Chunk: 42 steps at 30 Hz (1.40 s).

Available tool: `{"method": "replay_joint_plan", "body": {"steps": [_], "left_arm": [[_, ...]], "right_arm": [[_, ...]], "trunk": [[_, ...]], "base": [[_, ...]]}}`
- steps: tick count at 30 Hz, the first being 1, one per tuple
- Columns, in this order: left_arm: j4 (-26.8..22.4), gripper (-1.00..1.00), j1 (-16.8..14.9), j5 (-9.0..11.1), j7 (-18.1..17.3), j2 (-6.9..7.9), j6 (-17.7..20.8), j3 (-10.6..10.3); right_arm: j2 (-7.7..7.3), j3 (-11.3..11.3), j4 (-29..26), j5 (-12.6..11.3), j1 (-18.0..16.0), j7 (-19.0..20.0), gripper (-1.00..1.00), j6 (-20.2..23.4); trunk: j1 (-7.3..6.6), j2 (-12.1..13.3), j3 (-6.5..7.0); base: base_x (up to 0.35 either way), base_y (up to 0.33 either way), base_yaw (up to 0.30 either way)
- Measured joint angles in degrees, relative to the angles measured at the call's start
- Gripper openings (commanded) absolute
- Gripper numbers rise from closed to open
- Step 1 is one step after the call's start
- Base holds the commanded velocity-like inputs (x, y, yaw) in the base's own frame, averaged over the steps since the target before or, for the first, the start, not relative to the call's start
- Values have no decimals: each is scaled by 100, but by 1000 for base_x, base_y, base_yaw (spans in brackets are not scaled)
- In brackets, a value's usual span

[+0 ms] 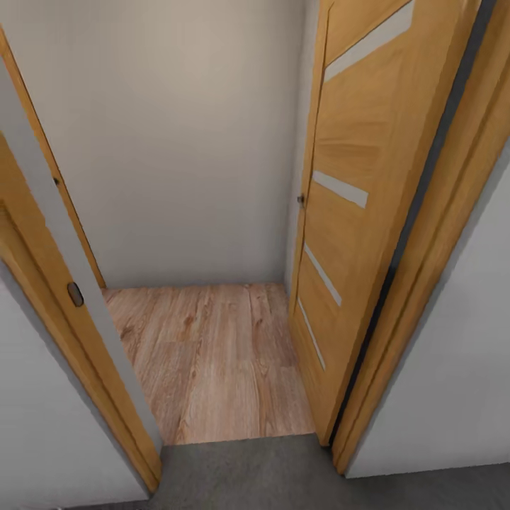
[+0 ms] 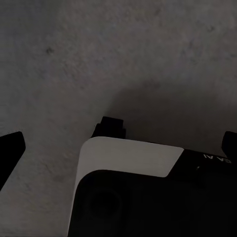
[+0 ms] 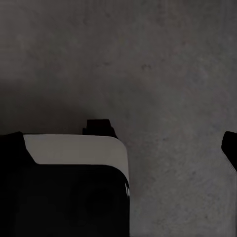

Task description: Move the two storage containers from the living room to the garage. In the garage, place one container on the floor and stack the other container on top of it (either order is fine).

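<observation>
I see a doorway ahead in the head view: an open wooden door (image 1: 340, 212) with pale inset strips stands swung back on the right, and a wooden door frame (image 1: 71, 304) runs down the left. Beyond the threshold lies light wood plank flooring (image 1: 212, 354), closed off by a plain pale wall (image 1: 177, 142). On my side of the threshold the floor (image 1: 248, 471) is dark grey and speckled — rough concrete. The left wrist view looks down on the same grey surface (image 2: 98, 59); a white-and-black part of the robot's base (image 2: 133, 158) sits below, and the left gripper (image 2: 118, 148) shows one dark fingertip (image 2: 10, 145) at one edge and another at the opposite edge, set wide apart with nothing between. The right wrist view gives the matching picture — grey concrete (image 3: 163, 59) and the base (image 3: 74, 148). Of the right gripper (image 3: 230, 145) I see two dark fingertips at opposite frame edges, set wide apart.
</observation>
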Motion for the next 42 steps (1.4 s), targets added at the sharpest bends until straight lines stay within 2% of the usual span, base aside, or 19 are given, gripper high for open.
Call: {"method": "replay_joint_plan", "body": {"steps": [16, 23, 34, 42], "left_arm": [[0, 100, 0, -1, 0, 7, 1, -2], [0, 100, -1, -2, 1, -20, 9, -2], [0, 100, -1, -2, 1, -13, 2, -2], [0, 100, -1, -3, 1, -13, 3, -1]], "right_arm": [[0, 0, 0, 8, 0, 4, 100, -1], [0, 0, 0, 3, 1, 9, 100, -2], [-3, 0, 0, -1, 1, 16, 100, -2], [-4, 0, 0, -17, 1, 9, 100, -4]], "trunk": [[-2, 0, -35], [0, 0, -37], [0, 0, -37], [1, 0, -37]], "base": [[301, 0, 247], [74, 0, 16], [238, 0, -1], [24, 0, -182]]}}
